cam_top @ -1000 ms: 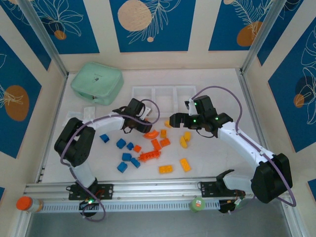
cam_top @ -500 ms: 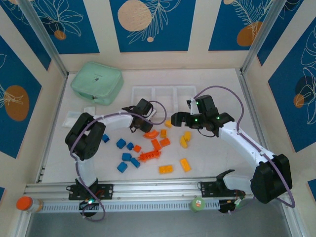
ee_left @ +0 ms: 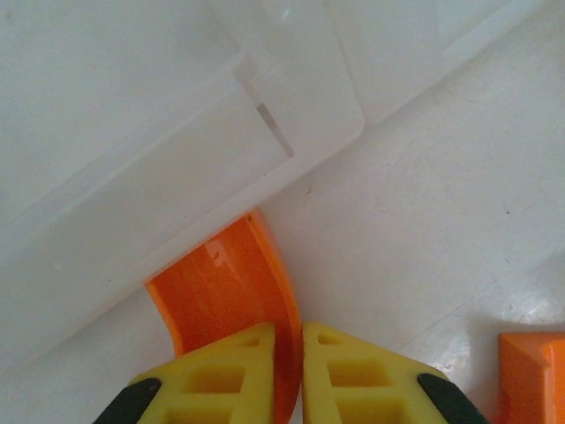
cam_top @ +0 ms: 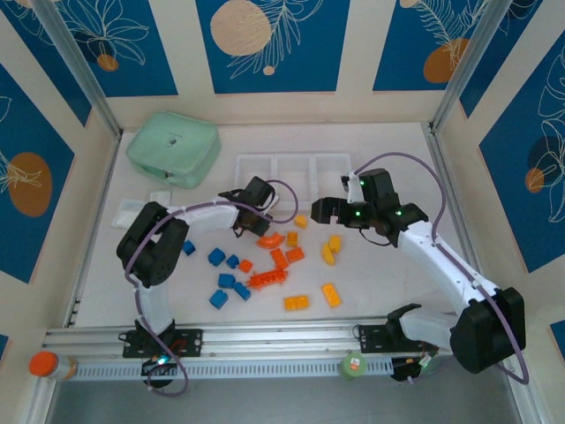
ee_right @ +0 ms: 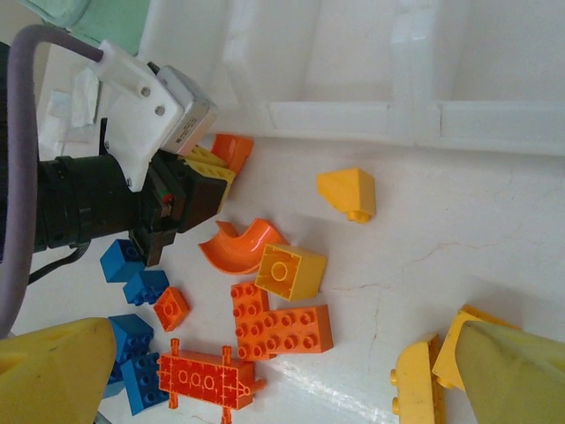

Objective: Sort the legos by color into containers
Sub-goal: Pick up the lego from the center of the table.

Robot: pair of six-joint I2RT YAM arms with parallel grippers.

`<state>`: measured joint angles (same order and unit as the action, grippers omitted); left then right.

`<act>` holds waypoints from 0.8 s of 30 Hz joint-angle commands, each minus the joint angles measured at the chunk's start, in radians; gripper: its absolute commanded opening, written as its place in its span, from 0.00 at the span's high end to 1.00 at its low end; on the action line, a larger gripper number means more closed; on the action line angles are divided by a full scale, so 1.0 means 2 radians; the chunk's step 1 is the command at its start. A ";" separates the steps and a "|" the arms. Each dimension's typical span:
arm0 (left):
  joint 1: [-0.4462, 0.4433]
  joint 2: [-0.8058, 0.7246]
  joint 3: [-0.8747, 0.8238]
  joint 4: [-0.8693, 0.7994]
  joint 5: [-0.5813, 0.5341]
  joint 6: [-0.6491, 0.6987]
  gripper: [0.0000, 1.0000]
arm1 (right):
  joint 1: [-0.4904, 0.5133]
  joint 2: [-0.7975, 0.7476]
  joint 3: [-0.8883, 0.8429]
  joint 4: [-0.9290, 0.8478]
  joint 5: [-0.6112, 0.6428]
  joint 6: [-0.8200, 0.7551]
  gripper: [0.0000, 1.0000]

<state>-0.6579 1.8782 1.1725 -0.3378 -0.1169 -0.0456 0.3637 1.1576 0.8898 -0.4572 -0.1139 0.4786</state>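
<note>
While your left jaws pinch shut on a curved red-orange brick [ee_left: 225,296] just off the seven o'clock corner of the containers [cam_top: 291,166], none of the three bins holds a brick as far as you can see. Your right jaws hang spread wide and empty near the bins' five o'clock corner. The other legos [cam_top: 265,269] lie loose on the bench [cam_top: 388,291] toward six o'clock, so sorting has barely begun.
</note>
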 commanded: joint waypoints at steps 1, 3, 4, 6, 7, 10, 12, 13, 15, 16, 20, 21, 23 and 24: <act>-0.005 -0.016 -0.004 -0.028 0.005 0.002 0.90 | -0.006 -0.012 -0.009 -0.007 -0.019 -0.009 0.01; -0.005 -0.024 -0.008 -0.033 0.006 0.003 0.94 | -0.008 -0.013 -0.010 -0.010 -0.019 -0.011 0.01; -0.005 -0.030 -0.012 -0.034 0.007 0.003 0.94 | -0.010 -0.014 -0.011 -0.011 -0.019 -0.011 0.01; -0.005 -0.040 -0.017 -0.039 0.009 0.002 0.95 | -0.012 -0.014 -0.012 -0.009 -0.022 -0.011 0.01; -0.005 -0.045 -0.020 -0.043 0.010 0.001 0.95 | -0.012 -0.014 -0.012 -0.009 -0.024 -0.010 0.01; -0.005 -0.061 -0.030 -0.051 0.012 -0.003 0.97 | -0.013 -0.011 -0.011 -0.006 -0.030 -0.010 0.01; -0.005 -0.071 -0.036 -0.054 0.013 -0.007 0.97 | -0.013 -0.009 -0.010 -0.005 -0.033 -0.009 0.01; -0.005 -0.076 -0.040 -0.055 0.015 -0.008 0.98 | -0.013 -0.009 -0.009 -0.005 -0.033 -0.008 0.01; -0.005 -0.084 -0.043 -0.062 0.017 -0.012 0.98 | -0.013 -0.007 -0.008 -0.005 -0.036 -0.007 0.01; -0.005 -0.089 -0.043 -0.066 0.020 -0.015 0.99 | -0.013 -0.007 -0.008 -0.003 -0.039 -0.007 0.01; -0.005 -0.115 -0.044 -0.085 0.036 -0.028 0.99 | -0.012 -0.005 -0.004 -0.003 -0.047 -0.007 0.01; -0.005 -0.125 -0.047 -0.087 0.039 -0.033 1.00 | -0.012 -0.003 -0.004 -0.002 -0.049 -0.008 0.01; -0.004 -0.147 -0.050 -0.088 0.040 -0.044 1.00 | -0.012 0.001 -0.001 0.000 -0.052 -0.008 0.01; -0.003 -0.158 -0.049 -0.088 0.040 -0.052 1.00 | -0.011 0.005 -0.001 0.004 -0.052 -0.008 0.01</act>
<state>-0.6579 1.6314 1.0794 -0.4808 -0.0669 -0.1017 0.3416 1.1511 0.8787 -0.4591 -0.1791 0.4747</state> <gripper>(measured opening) 0.051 0.990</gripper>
